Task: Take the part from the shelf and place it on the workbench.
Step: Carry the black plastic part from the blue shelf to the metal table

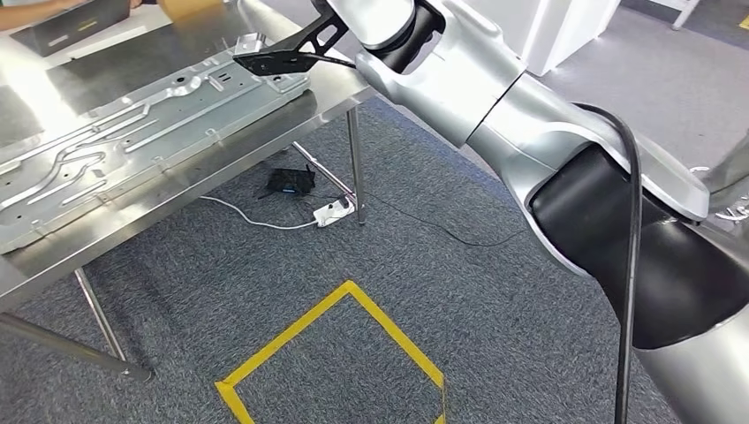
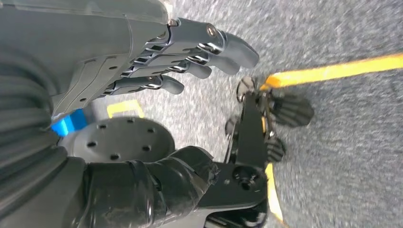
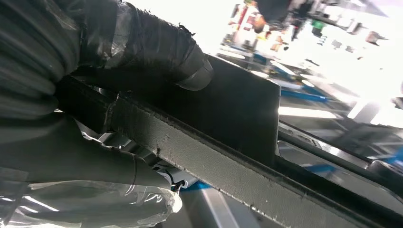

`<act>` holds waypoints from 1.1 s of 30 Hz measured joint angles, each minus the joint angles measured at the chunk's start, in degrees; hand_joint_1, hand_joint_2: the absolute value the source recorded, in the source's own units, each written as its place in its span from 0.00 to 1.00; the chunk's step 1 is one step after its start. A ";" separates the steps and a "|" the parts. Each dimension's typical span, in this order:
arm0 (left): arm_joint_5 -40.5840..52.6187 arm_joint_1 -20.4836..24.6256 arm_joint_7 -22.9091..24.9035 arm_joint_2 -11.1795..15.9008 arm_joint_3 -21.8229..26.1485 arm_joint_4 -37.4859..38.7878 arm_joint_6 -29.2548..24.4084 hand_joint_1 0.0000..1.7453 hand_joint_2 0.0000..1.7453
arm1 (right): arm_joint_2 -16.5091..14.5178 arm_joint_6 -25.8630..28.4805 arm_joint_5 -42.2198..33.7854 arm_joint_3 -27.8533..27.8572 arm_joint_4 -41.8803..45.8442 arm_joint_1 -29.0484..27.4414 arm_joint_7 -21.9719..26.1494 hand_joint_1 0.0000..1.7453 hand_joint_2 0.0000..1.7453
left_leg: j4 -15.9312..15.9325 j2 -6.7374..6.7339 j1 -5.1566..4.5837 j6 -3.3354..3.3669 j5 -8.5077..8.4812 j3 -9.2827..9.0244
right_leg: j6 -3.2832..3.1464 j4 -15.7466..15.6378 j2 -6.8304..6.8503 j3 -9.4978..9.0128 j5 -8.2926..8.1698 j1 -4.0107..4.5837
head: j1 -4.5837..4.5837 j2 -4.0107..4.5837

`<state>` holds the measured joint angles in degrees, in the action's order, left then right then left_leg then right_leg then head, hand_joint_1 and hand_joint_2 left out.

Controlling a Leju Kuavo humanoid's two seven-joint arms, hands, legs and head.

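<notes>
The part (image 1: 274, 60) is a flat black bracket with an open frame at its rear. My right arm (image 1: 495, 97) reaches over the near corner of the steel workbench (image 1: 340, 88) and holds the part high above a stamped metal panel (image 1: 115, 141) lying there. In the right wrist view my right hand (image 3: 71, 118) grips the part (image 3: 228, 123), with the thumb pressed on its flat face. My left hand (image 2: 157, 61) hangs over the carpet with fingers apart and nothing in it.
A workbench leg (image 1: 355, 163) stands below the corner. On the carpet lie a white power strip (image 1: 334, 210) with its cable and a small black device (image 1: 290, 181). A yellow tape square (image 1: 353, 291) marks the floor. A dark box (image 1: 71, 26) sits at the bench's far side.
</notes>
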<state>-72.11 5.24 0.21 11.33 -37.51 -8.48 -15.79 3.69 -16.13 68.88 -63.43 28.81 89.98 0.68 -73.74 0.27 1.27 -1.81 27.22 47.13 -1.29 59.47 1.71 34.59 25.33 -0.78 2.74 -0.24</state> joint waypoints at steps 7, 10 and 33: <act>0.09 0.08 -0.26 -0.04 0.00 0.00 0.15 0.00 1.00 | -0.08 0.07 0.14 -0.01 -0.01 0.42 0.01 1.00 1.00 | 15.46 -2.90 -1.26 1.45 -5.91 -8.01 | 1.73 -0.11 4.29 -1.09 1.50 0.43 | 0.38 0.00; 0.05 -0.15 -0.30 0.04 0.00 0.00 0.16 0.00 1.00 | -0.19 0.15 0.21 -0.02 0.01 0.15 0.01 1.00 1.00 | 16.02 -1.09 -1.14 2.69 -5.86 -8.66 | 2.56 1.74 2.84 -0.75 3.17 -0.05 | 0.58 0.00; 0.10 -0.12 0.10 0.35 0.00 0.00 0.16 0.00 1.00 | 0.07 0.97 0.19 0.02 0.13 -0.80 1.13 1.00 1.00 | 6.02 -0.20 0.23 0.25 -2.61 -4.17 | 0.20 -0.34 -1.50 0.05 -0.49 0.08 | 0.77 0.00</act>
<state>-72.00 5.12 0.31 11.68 -37.51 -8.48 -15.63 3.76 -15.16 69.07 -63.41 28.94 89.18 1.81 -67.72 0.07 1.50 -1.56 24.62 42.97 -1.09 59.13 0.20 34.63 24.84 -0.70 3.51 -0.24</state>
